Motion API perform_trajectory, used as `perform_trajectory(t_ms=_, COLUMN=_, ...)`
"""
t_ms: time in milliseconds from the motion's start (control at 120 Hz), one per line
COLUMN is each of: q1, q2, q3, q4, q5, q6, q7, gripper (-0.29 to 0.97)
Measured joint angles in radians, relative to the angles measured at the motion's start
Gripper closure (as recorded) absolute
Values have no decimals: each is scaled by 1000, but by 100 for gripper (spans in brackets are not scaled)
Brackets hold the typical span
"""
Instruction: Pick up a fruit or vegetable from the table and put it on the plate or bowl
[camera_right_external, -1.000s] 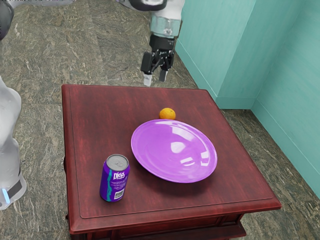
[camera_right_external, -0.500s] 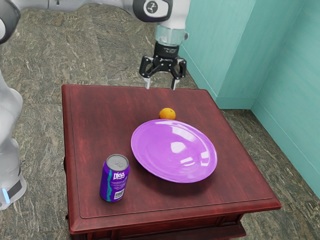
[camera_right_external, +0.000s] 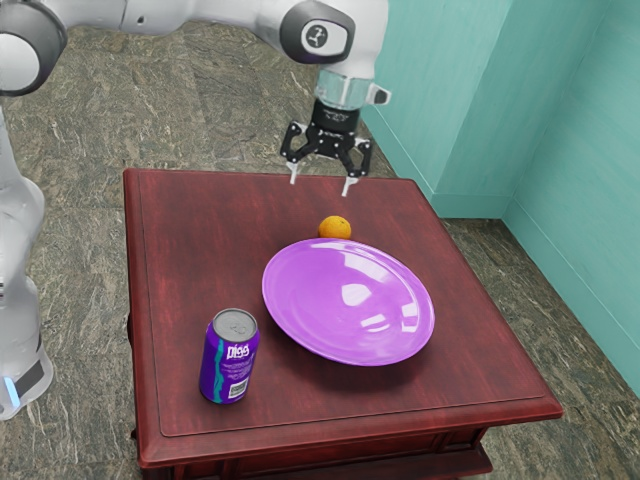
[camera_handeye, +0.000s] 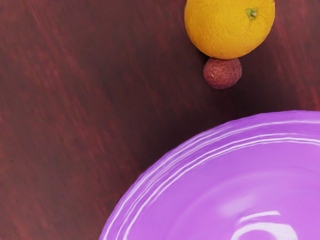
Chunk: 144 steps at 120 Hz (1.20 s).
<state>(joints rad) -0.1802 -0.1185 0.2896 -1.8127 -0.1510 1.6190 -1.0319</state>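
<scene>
Standing under the tool (camera_right_external: 320, 183), the dark red wooden surface (camera_right_external: 180, 260) carries everything. The purple plate (camera_right_external: 348, 300) lies low and just forward of the tool; the purple soda can (camera_right_external: 230, 356) stands well apart from it. The tool hangs above the surface's far edge, fingers spread wide, gripping nothing. The orange (camera_right_external: 335, 227) sits almost directly below it, near the plate's rim. A small reddish lychee (camera_handeye: 222, 72) rests just beside the orange, on the plate's side.

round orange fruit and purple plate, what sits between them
A small reddish-brown bumpy fruit, right beside the round orange fruit, apart from the purple plate's rim; the wrist view shows it.
</scene>
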Motion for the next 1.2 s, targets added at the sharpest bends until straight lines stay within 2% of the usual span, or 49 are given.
perform_trajectory(t_ms=433, q1=197, q2=118, q3=2, q4=23, q5=-11, q6=11, q7=176, gripper=0)
perform_trajectory(t_ms=550, q1=236, q2=181, q3=-1, q4=82, q5=-12, q6=24, q7=205, gripper=0)
perform_trajectory(t_ms=758, q1=125, q2=218, q3=-6, q4=115, q5=-43, q6=66, q7=245, gripper=0)
perform_trajectory(t_ms=975, q1=155, q2=209, q3=0, q4=101, q5=-64, q6=87, q7=273, gripper=0)
perform_trajectory(t_ms=1200, q1=142, q2=247, q3=-4, q4=102, q5=-89, q6=106, q7=294, gripper=0)
